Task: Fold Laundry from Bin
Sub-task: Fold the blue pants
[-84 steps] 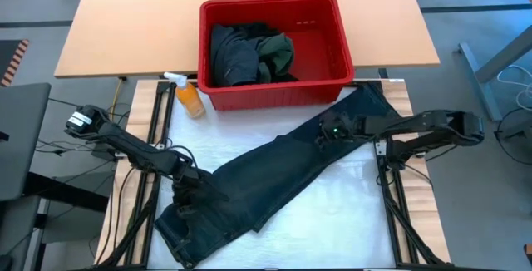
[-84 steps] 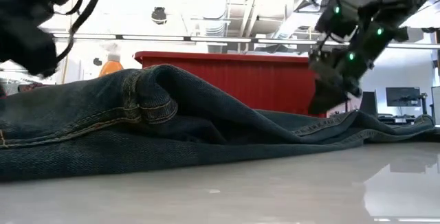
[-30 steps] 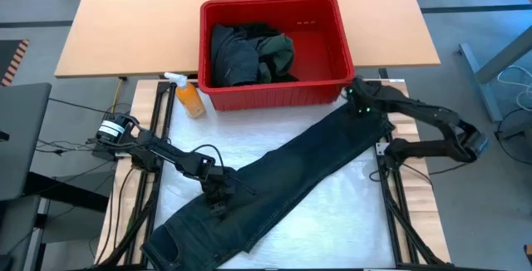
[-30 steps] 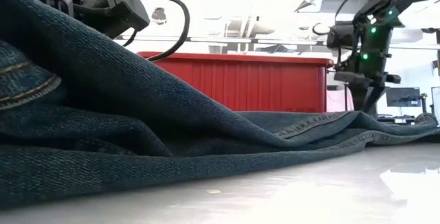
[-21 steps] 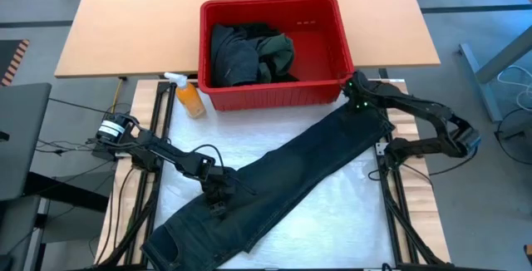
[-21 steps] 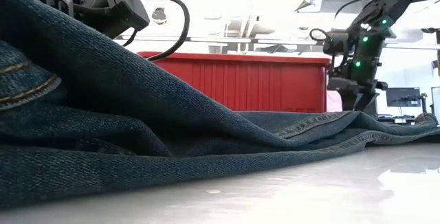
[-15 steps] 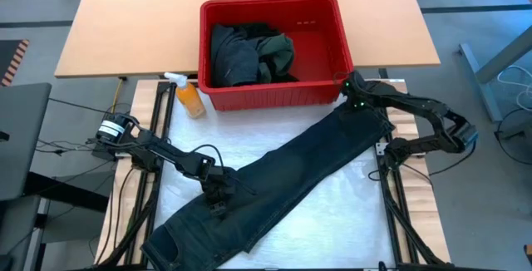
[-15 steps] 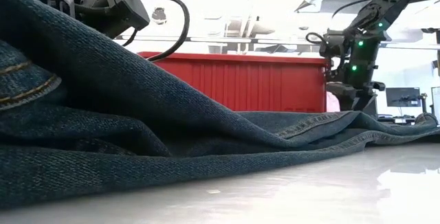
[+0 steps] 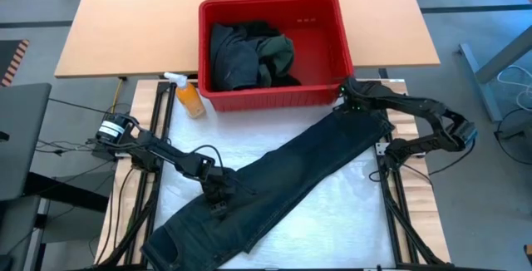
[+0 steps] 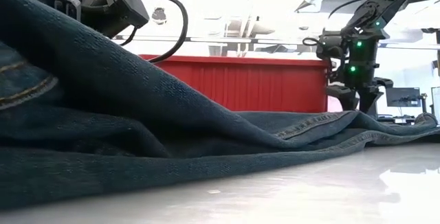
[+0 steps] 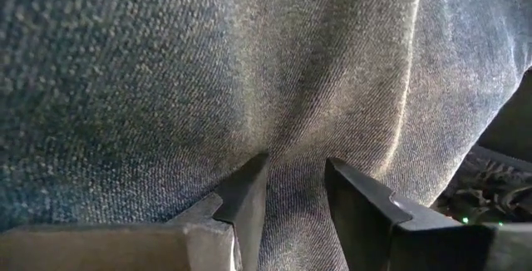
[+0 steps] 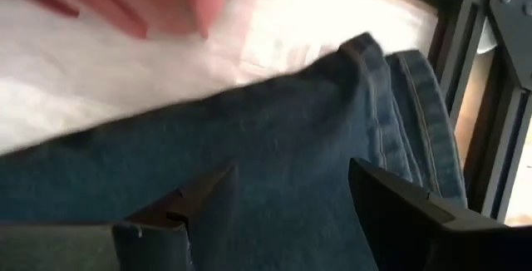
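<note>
While the pale worktop (image 9: pixel 349 213) carries most of the scene, the largest cloth on it is a pair of dark blue jeans (image 9: pixel 283 179), laid out slantwise from the near left corner up toward the far right, beside the bin (image 9: pixel 332 46). That red bin sits at the far edge of the pale sheet, against a tan table (image 9: pixel 125 30), and holds the rest of the laundry (image 9: pixel 249 55), a heap of black and dark green cloth on its left side, with its right side bare. No writing or label can be read anywhere. An orange spray bottle (image 9: pixel 189 96) stands just left of the bin's near corner. Bare sheet lies open below the jeans on the right and above them on the left. The left gripper (image 11: pixel 295 192) presses down on the jeans near the waist end, its jaws narrowly parted with a ridge of denim pinched between them. The right gripper (image 12: pixel 287 204) hangs over the leg hem by the bin's near right corner, its jaws wide and holding nothing
</note>
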### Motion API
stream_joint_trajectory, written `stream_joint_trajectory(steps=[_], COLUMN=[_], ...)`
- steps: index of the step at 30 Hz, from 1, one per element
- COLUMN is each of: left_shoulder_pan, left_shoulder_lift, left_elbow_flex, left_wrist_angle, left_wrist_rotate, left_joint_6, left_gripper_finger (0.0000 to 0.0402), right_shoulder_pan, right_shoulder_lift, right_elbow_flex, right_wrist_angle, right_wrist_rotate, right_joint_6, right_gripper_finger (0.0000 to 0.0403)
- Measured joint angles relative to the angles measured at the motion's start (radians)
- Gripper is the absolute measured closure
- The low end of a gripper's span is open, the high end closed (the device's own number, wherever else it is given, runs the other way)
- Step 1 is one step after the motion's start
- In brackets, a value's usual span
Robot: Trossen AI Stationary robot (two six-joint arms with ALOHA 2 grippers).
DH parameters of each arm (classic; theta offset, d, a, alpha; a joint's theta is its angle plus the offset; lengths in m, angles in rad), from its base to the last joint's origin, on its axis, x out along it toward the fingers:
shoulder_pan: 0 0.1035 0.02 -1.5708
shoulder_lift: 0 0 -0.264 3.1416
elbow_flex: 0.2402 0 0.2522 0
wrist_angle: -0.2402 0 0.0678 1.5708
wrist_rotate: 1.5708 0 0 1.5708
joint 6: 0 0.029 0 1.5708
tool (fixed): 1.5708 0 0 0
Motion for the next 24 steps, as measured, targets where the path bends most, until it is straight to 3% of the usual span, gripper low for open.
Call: stream_joint_trajectory(steps=[3, 8, 11, 19, 24], left_shoulder_pan=[-0.008, -0.020, -0.019, 0.011, 0.033], left_shoulder_lift=[0.000, 0.000, -0.014, -0.168, -0.245], left_elbow_flex=[0.002, 0.003, 0.012, 0.048, 0.049], left_wrist_angle=[-0.025, -0.077, -0.095, -0.237, -0.143], left_wrist_rotate=[0.026, 0.071, 0.059, -0.167, -0.375], left_joint_6=[-0.017, -0.050, -0.028, 0.133, 0.180], left_gripper_finger=[0.0278, 0.0278, 0.0278, 0.0278, 0.0278], right_shoulder_pan=[0.027, 0.099, 0.148, 0.271, 0.364], right_shoulder_lift=[-0.022, -0.067, -0.095, -0.214, -0.281], right_elbow_flex=[-0.003, -0.008, -0.004, -0.004, -0.004], right_wrist_angle=[-0.010, -0.053, -0.079, -0.136, -0.134], right_wrist_rotate=[-0.021, -0.151, -0.163, -0.244, -0.273], right_joint_6=[0.035, 0.055, 0.074, 0.143, 0.206], right_gripper_finger=[0.0143, 0.0143, 0.0143, 0.0143, 0.0143])
